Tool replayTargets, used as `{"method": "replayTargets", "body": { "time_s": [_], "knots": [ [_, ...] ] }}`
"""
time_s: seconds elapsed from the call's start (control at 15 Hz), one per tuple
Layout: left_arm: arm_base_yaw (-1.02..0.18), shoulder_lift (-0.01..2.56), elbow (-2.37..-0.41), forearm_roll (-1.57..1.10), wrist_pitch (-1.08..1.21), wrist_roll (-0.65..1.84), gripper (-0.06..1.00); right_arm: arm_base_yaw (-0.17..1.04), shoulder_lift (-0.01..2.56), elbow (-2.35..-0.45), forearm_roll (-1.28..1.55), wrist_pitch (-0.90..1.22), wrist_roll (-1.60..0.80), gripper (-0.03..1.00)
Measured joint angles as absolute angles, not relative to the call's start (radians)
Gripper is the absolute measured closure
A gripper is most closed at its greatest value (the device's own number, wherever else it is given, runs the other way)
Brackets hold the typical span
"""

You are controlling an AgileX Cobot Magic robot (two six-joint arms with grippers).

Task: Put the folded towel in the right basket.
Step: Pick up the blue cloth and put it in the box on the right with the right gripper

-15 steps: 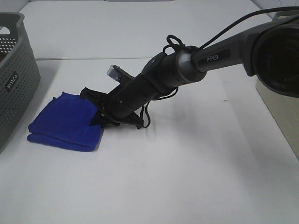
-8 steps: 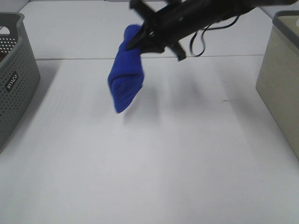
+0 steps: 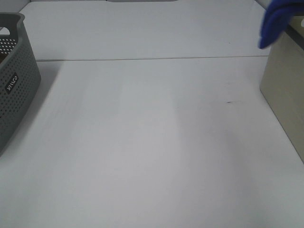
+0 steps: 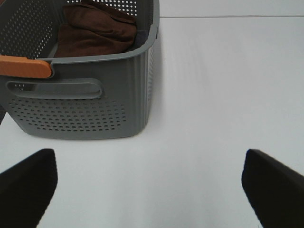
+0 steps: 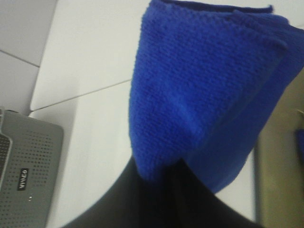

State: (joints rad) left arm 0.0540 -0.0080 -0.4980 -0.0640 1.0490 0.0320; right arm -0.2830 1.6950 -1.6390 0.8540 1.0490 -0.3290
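The folded blue towel [image 3: 276,21] hangs in the air at the top right of the high view, over the near edge of the beige right basket [image 3: 285,90]. In the right wrist view the towel [image 5: 204,85] takes up the middle and upper right, and my right gripper [image 5: 173,183] is shut on its lower fold. The right arm itself is out of the high view. My left gripper [image 4: 149,187] is open and empty; its dark fingers [image 4: 26,185] show over the white table, near the grey basket.
A grey perforated basket [image 3: 12,80] stands at the table's left edge. It also shows in the left wrist view [image 4: 80,95], with an orange handle and brown cloth [image 4: 95,31] inside. The white table [image 3: 142,142] spreads between the two baskets.
My right gripper lifted the blue towel off the table at the left and carried it up and to the right, to the beige basket's edge. The arm has left the high view.
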Motion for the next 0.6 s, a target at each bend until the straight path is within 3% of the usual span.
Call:
{"method": "replayTargets", "body": {
  "time_s": [0.13,0.4,0.6],
  "knots": [
    [0.054,-0.008,-0.498,-0.064,1.049,0.032,-0.04,-0.447,1.66,-1.639,0.694,1.201,-0.319,0.86],
    [0.054,-0.008,-0.498,-0.064,1.049,0.032,-0.04,-0.473,1.66,-1.639,0.309,1.214,-0.177,0.86],
    [0.054,-0.008,-0.498,-0.064,1.049,0.032,-0.04,-0.473,1.666,-1.639,0.242,1.212,-0.142,0.86]
  ]
}}
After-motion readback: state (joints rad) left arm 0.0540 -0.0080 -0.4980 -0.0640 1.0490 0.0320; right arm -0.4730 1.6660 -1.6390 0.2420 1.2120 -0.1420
